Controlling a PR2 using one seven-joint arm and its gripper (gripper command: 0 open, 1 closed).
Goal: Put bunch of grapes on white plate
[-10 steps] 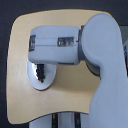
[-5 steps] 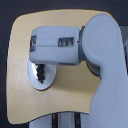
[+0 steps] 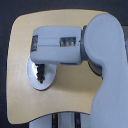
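The white plate (image 3: 31,80) lies on the tan table at the exterior view's left, partly under my arm. On the plate sits a dark elongated cluster, the bunch of grapes (image 3: 40,74), running roughly top to bottom. My gripper (image 3: 39,64) reaches down from the grey wrist housing directly over the plate. Its fingers merge with the dark cluster, so I cannot tell whether they are open or still shut on the grapes. The plate's upper part is hidden by the housing.
The round-cornered tan table (image 3: 20,40) fills the view. My large grey arm (image 3: 102,60) covers its right half and reaches to the bottom edge. A dark gap and white structure lie below the table's front edge (image 3: 60,120).
The arm and wrist housing have shifted only slightly. The dark cluster stays over the plate in the same spot.
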